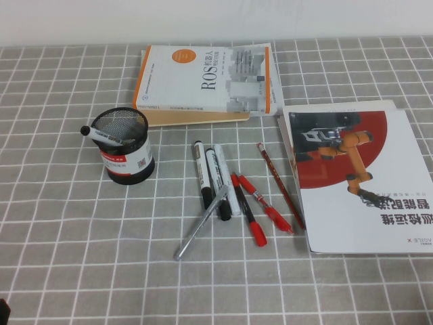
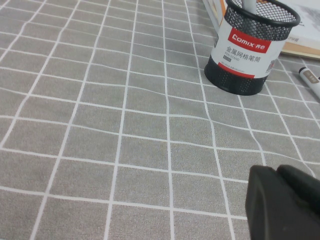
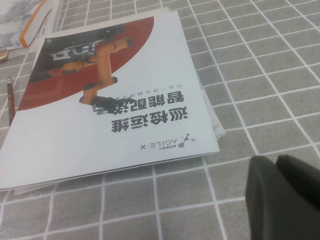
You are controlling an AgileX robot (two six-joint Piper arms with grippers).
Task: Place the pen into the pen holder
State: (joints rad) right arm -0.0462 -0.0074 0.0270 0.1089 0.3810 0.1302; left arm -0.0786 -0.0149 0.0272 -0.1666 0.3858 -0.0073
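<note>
None of the task was done: the pen (image 1: 265,204) lay on the table (image 1: 67,257) among six loose writing tools (one marker (image 1: 101,135) stood in the single pen holder (image 1: 127,159)). Left gripper (image 2: 276,172), short of the holder, and right gripper (image 3: 276,162), beside one booklet (image 3: 100,125), were both closed and empty.

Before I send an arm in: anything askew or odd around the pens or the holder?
Mildly. A marker already leans over the pen holder rim. The pen lies in a crossed heap, with a silver pen over the black markers. Left hand and right hand hover above the table, away from the pile; right is shut.
</note>
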